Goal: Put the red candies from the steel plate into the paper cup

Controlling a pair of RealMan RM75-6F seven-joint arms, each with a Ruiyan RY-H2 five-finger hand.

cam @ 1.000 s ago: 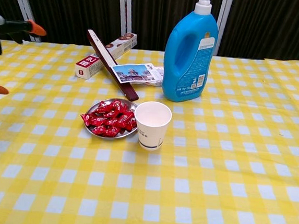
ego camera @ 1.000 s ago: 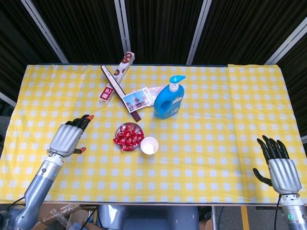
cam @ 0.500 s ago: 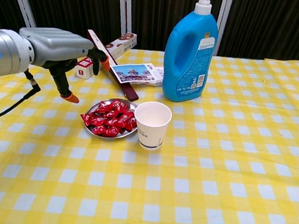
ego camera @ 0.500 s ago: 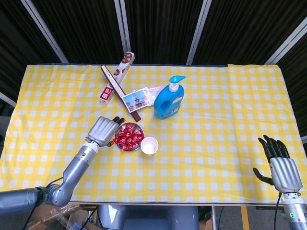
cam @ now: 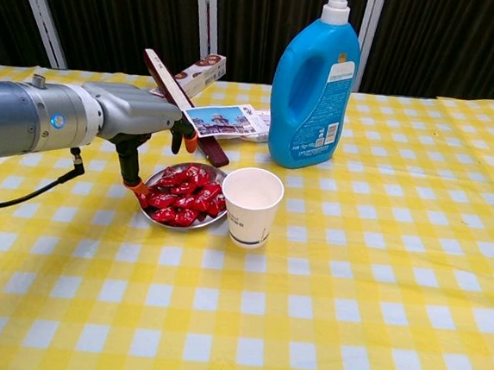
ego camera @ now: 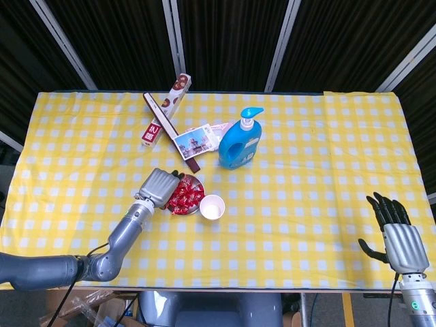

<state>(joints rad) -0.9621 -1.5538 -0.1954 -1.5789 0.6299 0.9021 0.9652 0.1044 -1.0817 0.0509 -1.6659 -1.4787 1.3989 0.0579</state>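
Dark curtains backed the yellow-checked tabletop (cam: 347,332), where the left robot hand (cam: 140,119) hung over the round steel plate (cam: 152,215) heaped with red wrapped candies (cam: 181,199), fingers spread and holding nothing. The white paper cup (cam: 250,206) just beside the plate stood empty; a careless reach might have tipped it or scattered candies. The right robot hand (ego camera: 402,242) lay open, well apart

Left robot hand (cam: 140,119) outstretched; fingers spread
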